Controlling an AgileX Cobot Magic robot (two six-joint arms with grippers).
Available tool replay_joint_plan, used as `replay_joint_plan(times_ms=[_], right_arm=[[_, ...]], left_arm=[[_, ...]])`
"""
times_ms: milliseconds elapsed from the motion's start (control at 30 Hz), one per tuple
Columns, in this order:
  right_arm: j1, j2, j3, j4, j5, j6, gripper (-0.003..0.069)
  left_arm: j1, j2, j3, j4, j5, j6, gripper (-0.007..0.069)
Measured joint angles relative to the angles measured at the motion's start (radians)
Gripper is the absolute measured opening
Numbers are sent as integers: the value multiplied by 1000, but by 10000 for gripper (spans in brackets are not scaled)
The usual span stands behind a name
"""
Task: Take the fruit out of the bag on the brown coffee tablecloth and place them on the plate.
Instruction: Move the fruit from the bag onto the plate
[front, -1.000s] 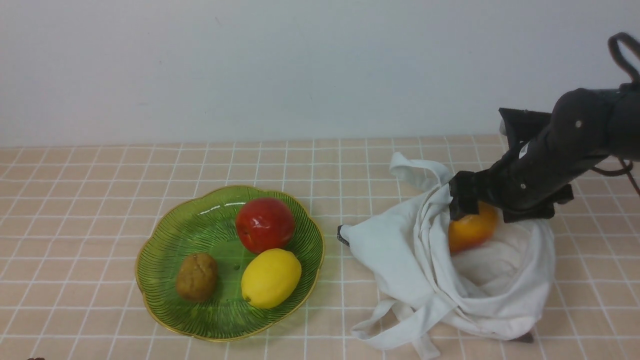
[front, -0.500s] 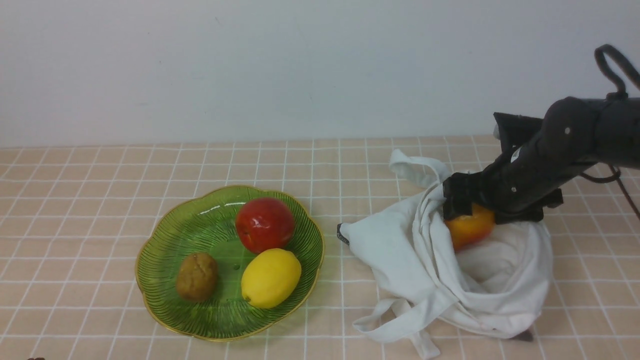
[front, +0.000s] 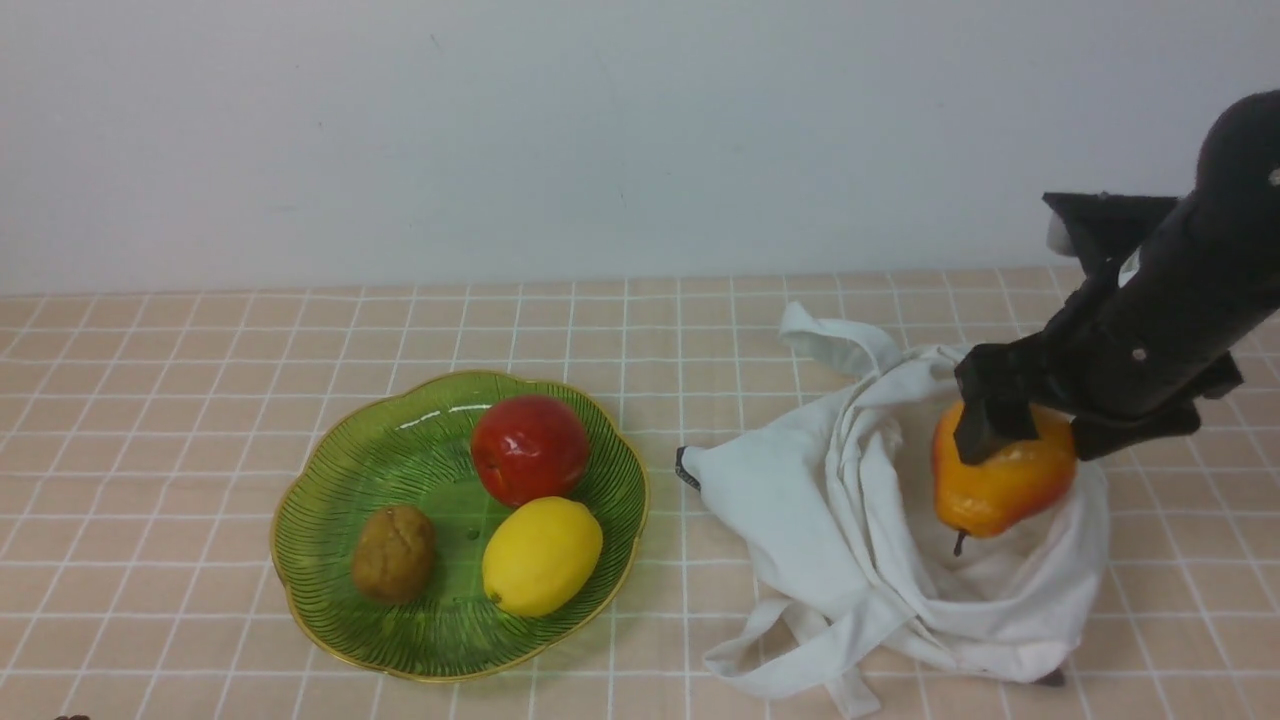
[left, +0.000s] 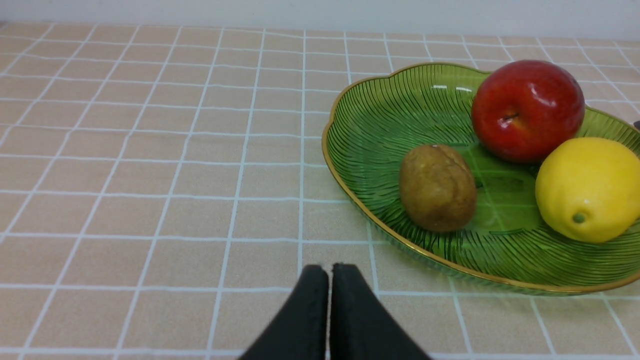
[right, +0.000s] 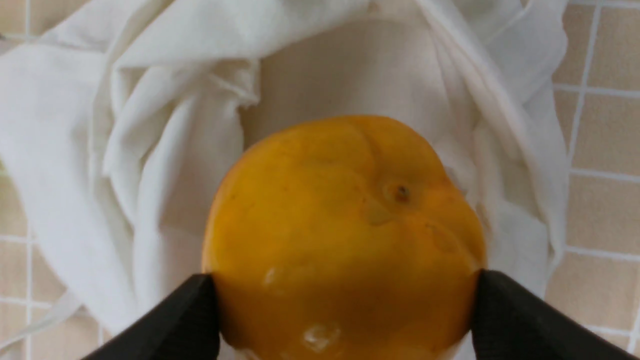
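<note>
My right gripper is shut on the orange-yellow pear-shaped fruit and holds it stem down just above the open white tote bag. In the right wrist view the fruit fills the gap between both black fingers, over the bag. The green glass plate lies left of the bag on the peach-brown grid tablecloth. My left gripper is shut and empty, low over the cloth beside the plate; it does not show in the front view.
On the plate lie a red apple, a yellow lemon and a brown kiwi-like fruit. One of the bag's handles trails toward the front edge. A white wall stands behind the table.
My right gripper has risen and moved right with the fruit, lifting it out of the bag's opening. The fruit now hangs stem down. The bag has slackened slightly.
</note>
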Motion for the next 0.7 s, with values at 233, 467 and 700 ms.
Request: replay_joint_plan(times_ms=[233, 467, 700], right_arm=[[27, -181, 0, 150, -10, -71, 594], [281, -155, -58, 413, -164, -245, 594], [481, 107, -214, 412, -262, -273, 594]], left_arm=[[0, 0, 0, 0, 0, 0, -8], [0, 0, 0, 0, 0, 0, -8], [0, 0, 0, 0, 0, 0, -8]])
